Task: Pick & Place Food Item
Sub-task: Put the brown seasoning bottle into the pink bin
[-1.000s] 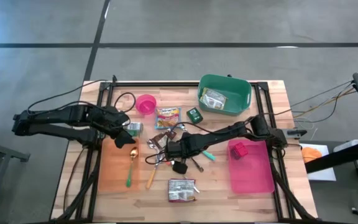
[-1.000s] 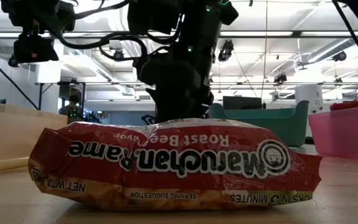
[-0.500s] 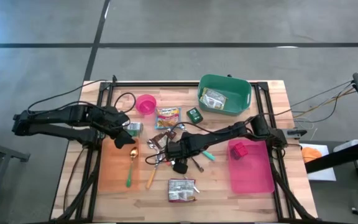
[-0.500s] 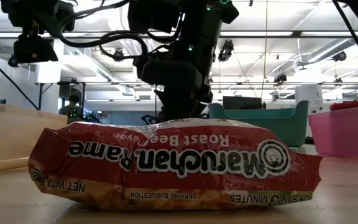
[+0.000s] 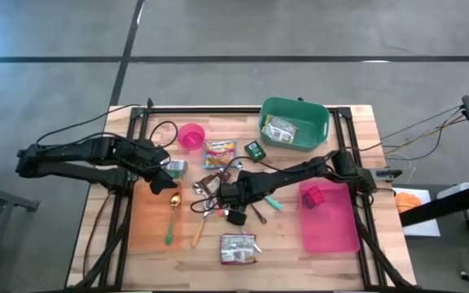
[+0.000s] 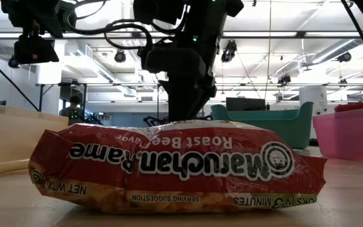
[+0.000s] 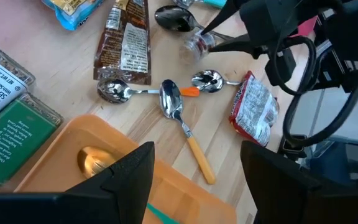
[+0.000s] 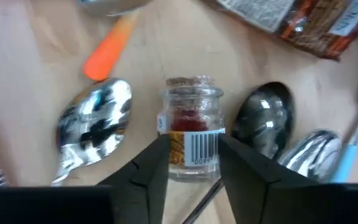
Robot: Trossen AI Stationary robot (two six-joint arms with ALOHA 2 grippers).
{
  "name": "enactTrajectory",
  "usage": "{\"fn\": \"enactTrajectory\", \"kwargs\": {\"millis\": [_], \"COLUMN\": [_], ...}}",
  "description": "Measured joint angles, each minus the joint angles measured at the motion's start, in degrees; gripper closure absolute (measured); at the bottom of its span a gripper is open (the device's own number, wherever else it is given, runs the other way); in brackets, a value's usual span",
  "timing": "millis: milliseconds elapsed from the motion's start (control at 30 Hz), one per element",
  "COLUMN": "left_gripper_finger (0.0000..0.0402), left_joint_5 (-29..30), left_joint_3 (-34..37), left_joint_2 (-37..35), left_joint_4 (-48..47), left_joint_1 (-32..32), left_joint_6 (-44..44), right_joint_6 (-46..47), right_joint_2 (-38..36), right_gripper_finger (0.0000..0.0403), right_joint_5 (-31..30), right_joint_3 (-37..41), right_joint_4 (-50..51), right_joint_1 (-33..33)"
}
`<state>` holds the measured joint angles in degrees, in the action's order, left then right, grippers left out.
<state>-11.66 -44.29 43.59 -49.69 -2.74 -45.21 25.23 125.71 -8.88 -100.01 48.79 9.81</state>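
**Right gripper pinches a small spice jar amid the spoons**

The right gripper [image 8: 193,163] sits at the middle of the table with its two dark fingers [image 8: 151,165] pressed against either side of a small glass spice jar [image 8: 190,134], which has a barcode label and red-brown contents. The jar lies between the fingers, just above the wood. Beside it on one side lies a shiny metal spoon [image 8: 95,124]; on the other side is a dark spoon bowl [image 8: 263,124], and next to that a spoon with a pale blue handle [image 8: 344,155]. A brown food wrapper [image 8: 303,18] lies near them.

From above, the right arm reaches in from the pink tray [image 5: 332,228] toward the cluster of cutlery. A ramen packet [image 5: 238,248] lies nearer the front edge, and a green bin [image 5: 316,134] stands at the back.

The left gripper [image 7: 194,168] waits near the table's left side with its fingers parted and nothing between them, over an orange tray [image 7: 61,168] beside a green box [image 7: 11,130].
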Motion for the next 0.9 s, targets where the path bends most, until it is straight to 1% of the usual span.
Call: {"fn": "enactTrajectory", "kwargs": {"millis": [100, 200, 333, 433, 567, 633, 700, 900], "left_gripper_finger": [0.0160, 0.0160, 0.0160, 0.0160, 0.0160, 0.0160, 0.0160, 0.0160], "left_joint_5": [0.0, 0.0, 0.0, 0.0, 0.0, 0.0, 0.0, 0.0], "left_joint_3": [0.0, 0.0, 0.0, 0.0, 0.0, 0.0, 0.0, 0.0], "left_joint_2": [0.0, 0.0, 0.0, 0.0, 0.0, 0.0, 0.0, 0.0], "left_joint_4": [0.0, 0.0, 0.0, 0.0, -0.1, -0.1, -0.1, -0.1], "left_joint_1": [0.0, 0.0, 0.0, 0.0, 0.0, 0.0, 0.0, 0.0], "left_joint_6": [0.0, 0.4, 0.5, 0.5, 0.5, 0.5, 0.5, 0.4], "right_joint_6": [-0.2, -0.6, -1.9, -2.8, -2.7, -2.5, -2.5, -2.5], "right_joint_2": [-0.1, -0.2, -0.2, -0.2, -0.2, -0.1, -0.1, 0.3], "right_gripper_finger": [0.0300, 0.0332, 0.0369, 0.0378, 0.0379, 0.0371, 0.0351, 0.0264], "right_joint_5": [0.2, 1.9, 2.3, 3.0, 6.3, 7.5, 9.3, 8.4], "right_joint_3": [0.0, 0.0, -0.1, -0.1, -0.1, -0.1, 0.0, 0.2], "right_joint_4": [0.0, -0.2, -0.4, -0.4, -0.7, -0.7, -0.3, 0.4], "right_joint_1": [0.1, 0.0, 0.1, 0.1, 0.0, 0.0, 0.0, -0.1]}}
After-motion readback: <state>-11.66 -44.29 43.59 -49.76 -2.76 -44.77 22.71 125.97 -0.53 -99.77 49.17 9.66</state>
